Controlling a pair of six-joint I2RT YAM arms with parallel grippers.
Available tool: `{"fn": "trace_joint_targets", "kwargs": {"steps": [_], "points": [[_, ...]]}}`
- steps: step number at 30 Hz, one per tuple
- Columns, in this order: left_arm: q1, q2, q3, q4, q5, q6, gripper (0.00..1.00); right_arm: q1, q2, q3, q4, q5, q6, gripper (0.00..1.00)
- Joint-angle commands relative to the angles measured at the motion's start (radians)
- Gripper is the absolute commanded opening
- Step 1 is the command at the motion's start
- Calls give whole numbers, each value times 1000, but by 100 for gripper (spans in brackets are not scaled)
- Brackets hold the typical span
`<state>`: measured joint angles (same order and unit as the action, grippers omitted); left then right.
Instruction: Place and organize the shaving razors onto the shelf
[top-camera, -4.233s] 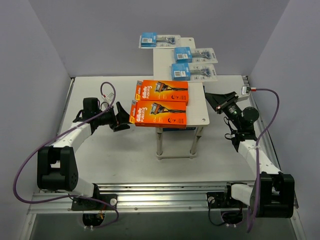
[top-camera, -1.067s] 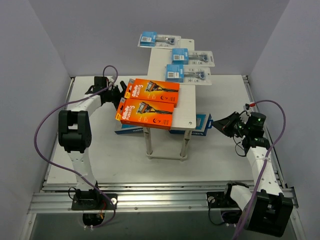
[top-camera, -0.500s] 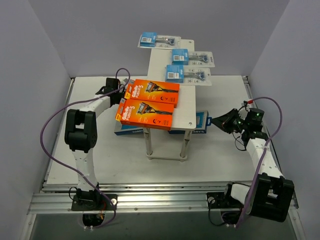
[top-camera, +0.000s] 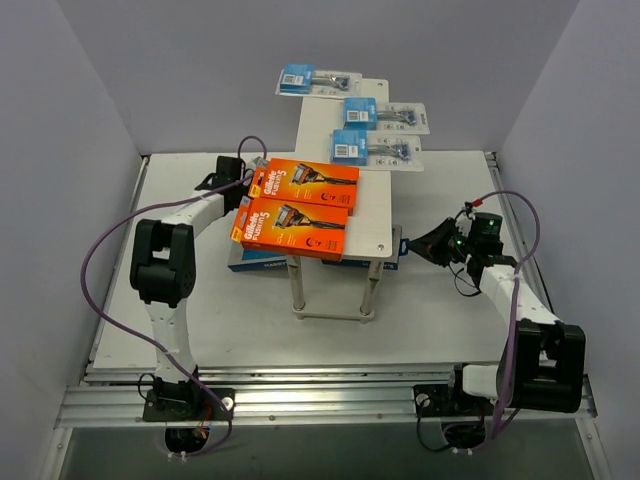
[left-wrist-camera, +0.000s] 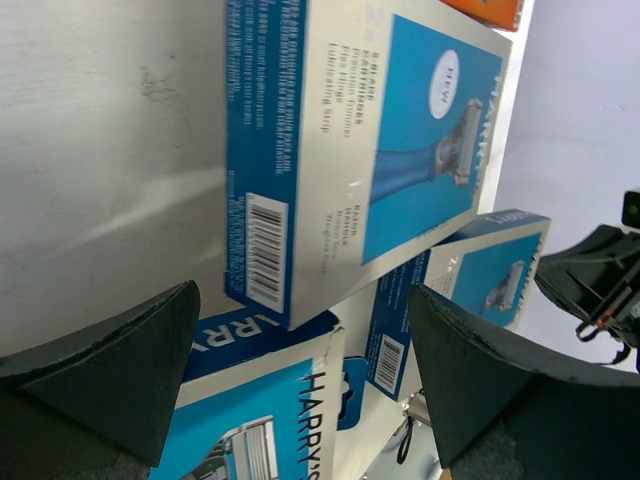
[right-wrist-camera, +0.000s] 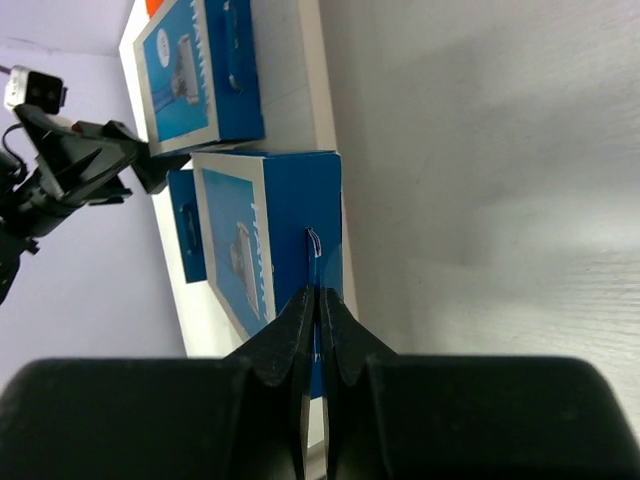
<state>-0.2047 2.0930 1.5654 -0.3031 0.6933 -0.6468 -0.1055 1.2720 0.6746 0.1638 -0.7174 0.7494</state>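
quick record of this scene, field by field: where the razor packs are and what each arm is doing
on the shelf: two orange boxes at the near end, three blister packs at the far end
under the shelf top: three blue-and-white boxes, lying flat
left gripper: fingers open, aimed at the blue-and-white boxes, holding nothing
right gripper: fingers shut, tips at the edge of one blue-and-white box, contact unclear
left to do: the blue-and-white boxes are not on the shelf top
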Motion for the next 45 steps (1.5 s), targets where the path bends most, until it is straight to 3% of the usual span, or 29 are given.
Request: {"fn": "trace_joint_targets", "kwargs": {"steps": [1, 17, 43, 45], "points": [[-13, -67, 1, 62, 49, 4, 94, -2, 15, 56, 40, 36, -27, 0], [-45, -85, -28, 136, 107, -25, 94, 18, 170, 92, 146, 35, -19, 0], [-67, -73, -30, 140, 137, -19, 94, 99, 247, 131, 211, 81, 15, 0], [-62, -76, -28, 133, 137, -11, 94, 99, 233, 135, 184, 94, 8, 6]]}}
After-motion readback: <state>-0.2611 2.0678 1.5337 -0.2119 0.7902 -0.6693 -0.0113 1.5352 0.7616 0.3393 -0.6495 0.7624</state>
